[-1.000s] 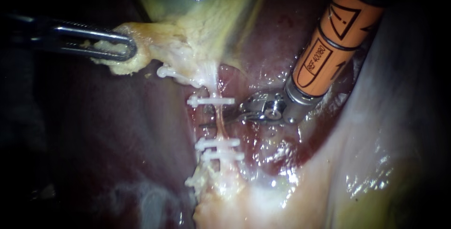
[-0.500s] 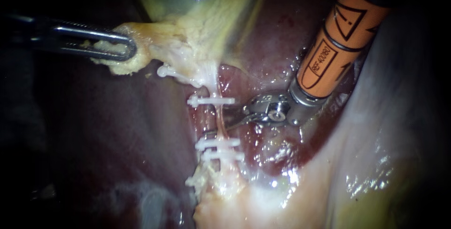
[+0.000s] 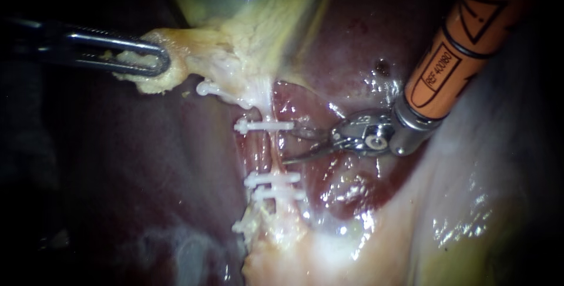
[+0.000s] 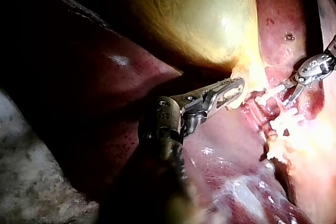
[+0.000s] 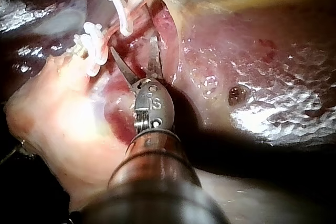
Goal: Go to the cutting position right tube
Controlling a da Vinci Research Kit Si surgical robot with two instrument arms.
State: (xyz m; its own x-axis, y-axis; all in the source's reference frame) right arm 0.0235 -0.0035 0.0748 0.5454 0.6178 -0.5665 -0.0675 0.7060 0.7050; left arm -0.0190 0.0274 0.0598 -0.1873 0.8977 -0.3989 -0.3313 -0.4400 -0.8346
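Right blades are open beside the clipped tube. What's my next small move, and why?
Probably ease the right instrument forward until the tube sits between its open blades: they stop just short of it, level with the bare stretch between upper clip and lower clips.

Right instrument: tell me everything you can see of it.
The right instrument comes in from the upper right: an orange shaft section with black markings, a metal collar, then a shiny metal wrist with a round pin. It ends in two thin, pointed jaws, open, with nothing between them. They point at the tube, at its bare stretch between the upper clip and the lower clips, tips just short of it. The liver lies beneath; contact cannot be told.
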